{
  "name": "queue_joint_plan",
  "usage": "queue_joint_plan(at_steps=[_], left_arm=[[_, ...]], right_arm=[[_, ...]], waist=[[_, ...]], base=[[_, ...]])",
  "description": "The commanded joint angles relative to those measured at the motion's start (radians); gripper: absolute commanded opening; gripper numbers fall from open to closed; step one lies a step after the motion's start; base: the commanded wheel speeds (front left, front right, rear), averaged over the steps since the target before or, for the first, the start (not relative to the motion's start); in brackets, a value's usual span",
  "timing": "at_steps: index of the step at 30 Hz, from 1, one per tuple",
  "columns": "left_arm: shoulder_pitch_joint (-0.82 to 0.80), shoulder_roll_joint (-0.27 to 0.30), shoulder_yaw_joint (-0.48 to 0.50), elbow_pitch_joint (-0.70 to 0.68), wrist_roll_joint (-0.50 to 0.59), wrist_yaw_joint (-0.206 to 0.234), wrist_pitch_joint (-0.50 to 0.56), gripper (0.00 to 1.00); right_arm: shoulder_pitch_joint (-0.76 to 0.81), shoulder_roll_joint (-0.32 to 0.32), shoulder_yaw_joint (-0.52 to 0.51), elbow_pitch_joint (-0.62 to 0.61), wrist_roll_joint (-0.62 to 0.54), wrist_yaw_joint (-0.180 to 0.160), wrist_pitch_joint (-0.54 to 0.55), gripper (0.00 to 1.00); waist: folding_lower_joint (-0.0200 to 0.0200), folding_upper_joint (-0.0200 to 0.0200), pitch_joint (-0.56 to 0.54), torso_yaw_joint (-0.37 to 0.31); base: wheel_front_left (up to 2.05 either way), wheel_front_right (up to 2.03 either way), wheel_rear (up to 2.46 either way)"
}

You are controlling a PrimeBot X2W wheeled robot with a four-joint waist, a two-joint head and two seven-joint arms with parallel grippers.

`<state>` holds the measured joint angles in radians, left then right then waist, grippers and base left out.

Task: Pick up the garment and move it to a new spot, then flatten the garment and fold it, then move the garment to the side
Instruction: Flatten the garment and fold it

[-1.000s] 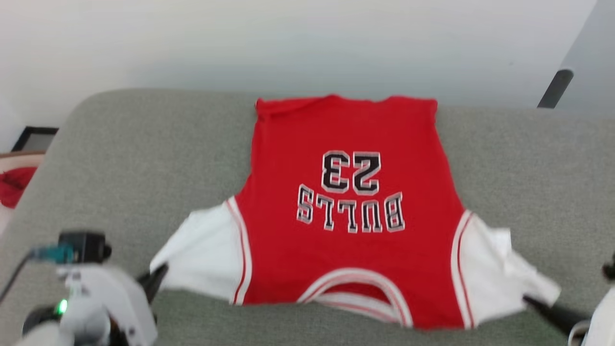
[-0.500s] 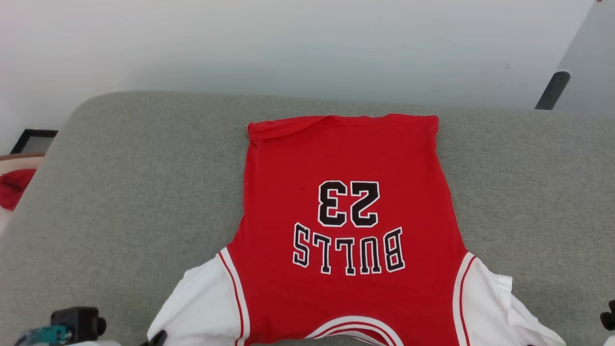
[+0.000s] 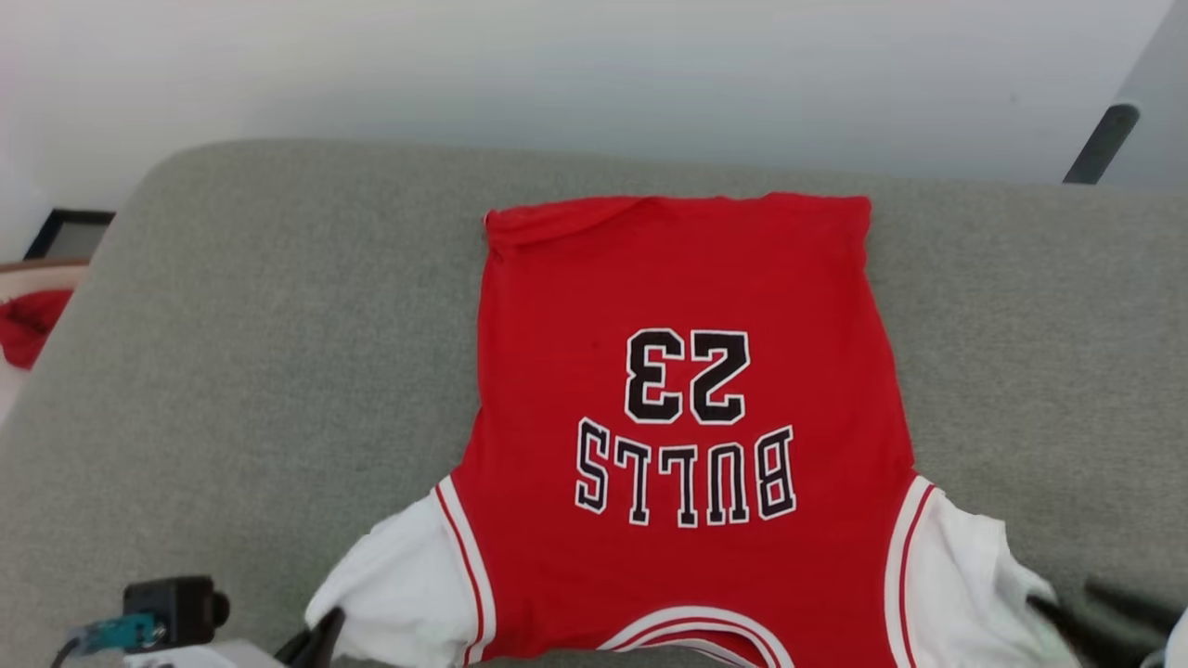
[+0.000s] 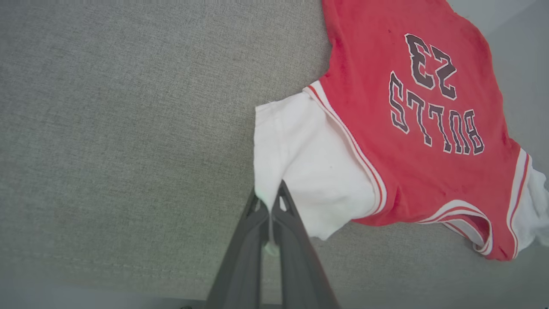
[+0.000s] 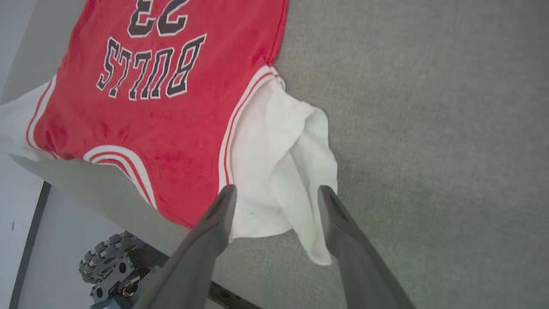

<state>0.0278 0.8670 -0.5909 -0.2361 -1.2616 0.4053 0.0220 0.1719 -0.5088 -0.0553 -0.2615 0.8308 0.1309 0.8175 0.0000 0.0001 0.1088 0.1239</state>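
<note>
Off the left edge of the grey cushion point(image 3: 260, 353), a crumpled red cloth point(image 3: 26, 325) and a dark frame point(image 3: 70, 232) are noted. At the cushion's near-left edge the left gripper point(image 4: 269, 198) is recorded with its 2 fingers pressed together. They are pinching the outer hem of the garment's left white sleeve, and a fold of white fabric is clamped between them. The garment point(image 3: 687, 278) is laid face up about the middle of the cushion, hem toward the cushion's far edge and collar at its near edge. The black number 23 and the word BULLS are therefore read upside down in the head view. The red body is found mostly flat, with a small roll at the hem's left corner. The right white sleeve is rumpled. At the cushion's near-right edge the right gripper point(image 5: 276, 191) is observed with fingers spread wide. The right sleeve's loose end lies between them, unclamped. Below the cushion's near edge, a ribbed wheel point(image 5: 107, 262) is visible in the right wrist view.
</note>
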Motion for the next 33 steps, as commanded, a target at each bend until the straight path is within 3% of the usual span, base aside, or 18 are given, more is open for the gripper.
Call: queue_joint_plan(at_steps=[1, 5, 9, 19, 33], left_arm=[[-0.029, -0.019, -0.008, 0.006, 0.018, -0.012, -0.007, 0.00], [-0.077, -0.054, -0.031, 0.017, 0.051, -0.031, -0.014, 0.00], [-0.138, -0.094, -0.060, 0.037, 0.086, -0.054, -0.008, 0.00], [-0.306, -0.219, -0.141, 0.118, 0.158, -0.134, 0.016, 0.00], [-0.421, -0.352, -0.206, 0.219, 0.192, -0.223, 0.010, 0.00]], right_arm=[[-0.050, -0.007, -0.023, -0.041, -0.019, 0.000, 0.022, 1.00], [-0.172, -0.014, -0.054, -0.095, -0.072, 0.000, 0.066, 1.00], [-0.353, -0.014, -0.057, -0.052, -0.144, 0.000, 0.091, 1.00], [-0.836, -0.010, 0.021, 0.331, -0.273, 0.000, 0.145, 1.00], [-1.174, -0.016, 0.031, 0.794, -0.456, 0.000, 0.174, 1.00]], waist=[[0.0000, -0.0001, 0.034, 0.013], [0.0000, -0.0001, 0.079, 0.035], [0.0000, -0.0001, 0.126, 0.070], [0.0000, -0.0001, 0.252, 0.199], [0.0000, -0.0001, 0.366, 0.347]], base=[[0.00, 0.00, 0.00], [0.00, 0.00, 0.00], [0.00, 0.00, 0.00], [0.00, 0.00, 0.00], [0.00, 0.00, 0.00]])
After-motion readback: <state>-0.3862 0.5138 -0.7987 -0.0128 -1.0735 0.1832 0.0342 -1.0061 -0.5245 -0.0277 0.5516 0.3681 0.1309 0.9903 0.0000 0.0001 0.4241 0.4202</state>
